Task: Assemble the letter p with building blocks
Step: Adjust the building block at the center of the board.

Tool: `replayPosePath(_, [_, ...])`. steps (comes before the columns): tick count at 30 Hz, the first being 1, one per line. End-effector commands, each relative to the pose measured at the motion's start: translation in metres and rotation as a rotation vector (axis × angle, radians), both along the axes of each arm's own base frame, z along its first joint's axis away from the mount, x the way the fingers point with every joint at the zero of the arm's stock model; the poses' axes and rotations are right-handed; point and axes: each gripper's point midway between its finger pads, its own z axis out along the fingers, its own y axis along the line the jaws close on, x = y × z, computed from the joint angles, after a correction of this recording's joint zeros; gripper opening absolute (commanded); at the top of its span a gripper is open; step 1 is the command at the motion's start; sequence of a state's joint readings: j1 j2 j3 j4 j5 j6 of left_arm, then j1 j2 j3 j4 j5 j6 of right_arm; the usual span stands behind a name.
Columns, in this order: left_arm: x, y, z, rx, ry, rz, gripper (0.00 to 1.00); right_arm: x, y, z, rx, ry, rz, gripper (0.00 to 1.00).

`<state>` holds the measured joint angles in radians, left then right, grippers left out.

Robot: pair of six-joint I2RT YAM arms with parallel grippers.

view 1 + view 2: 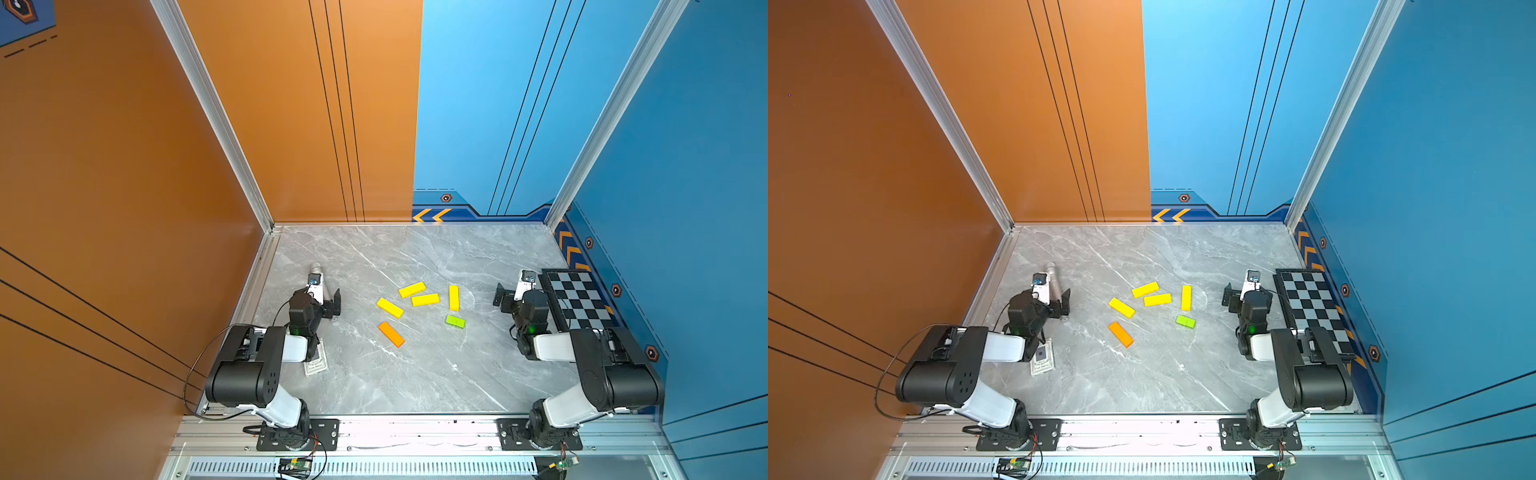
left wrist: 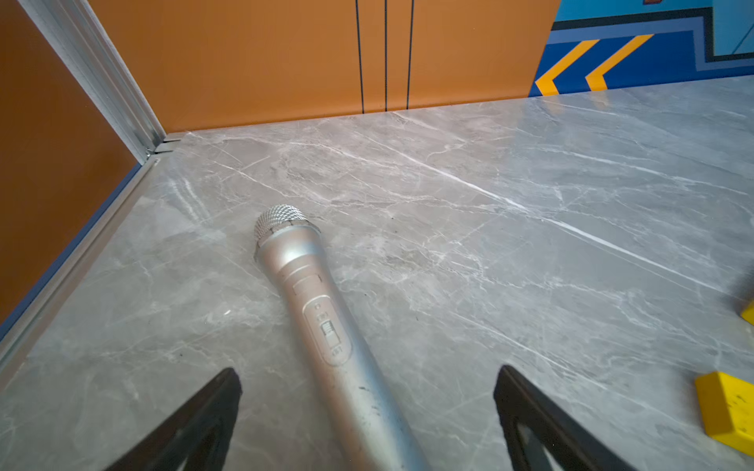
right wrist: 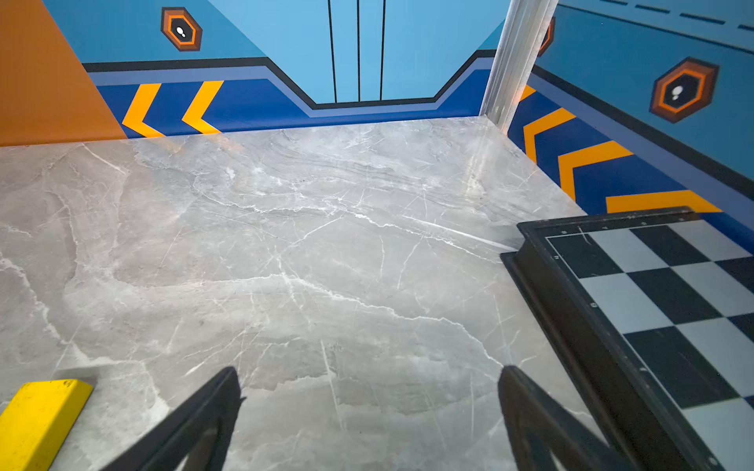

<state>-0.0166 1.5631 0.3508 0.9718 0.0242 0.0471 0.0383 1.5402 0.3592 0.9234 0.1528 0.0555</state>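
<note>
Six flat yellow, orange, lime building blocks (image 1: 425,299) scattered left of black-and-white chequered board (image 1: 577,297); left gripper (image 2: 369,369), right gripper (image 3: 369,368): jaws spread, empty.

Only part of the microphone (image 1: 316,269) shows in a top view; my left arm (image 1: 305,316) covers some of the handle. The card (image 1: 1043,360) beneath that arm is half hidden, its print too small to read. The right arm (image 1: 534,309) hides the near end of the chequered board (image 1: 577,299), and the right wrist view cuts off a yellow block (image 3: 36,420).

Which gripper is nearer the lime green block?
Right. The right gripper, jaws open, sits just right of the green block; the left gripper is far left, beyond the other blocks, straddling the microphone.
</note>
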Motion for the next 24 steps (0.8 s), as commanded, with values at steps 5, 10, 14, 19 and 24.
replayPosePath(5, [0.004, 0.010, 0.001, -0.009, 0.007, 0.049, 0.99, 0.002, -0.005, 0.000, 0.004, 0.007, -0.028, 1.00])
replayPosePath(10, [0.004, 0.012, 0.000, -0.038, 0.012, 0.039, 0.99, 0.002, -0.005, 0.000, 0.004, 0.007, -0.028, 1.00])
replayPosePath(14, [0.005, 0.013, 0.001, -0.044, 0.010, 0.039, 0.99, 0.002, -0.006, -0.001, 0.002, 0.010, -0.029, 1.00])
replayPosePath(19, [0.003, -0.001, 0.003, -0.023, 0.004, -0.030, 0.99, 0.002, -0.008, 0.002, -0.006, 0.016, -0.054, 1.00])
replayPosePath(24, [-0.001, 0.011, 0.024, 0.009, -0.013, 0.064, 0.99, 0.005, -0.017, 0.020, -0.056, 0.072, -0.153, 1.00])
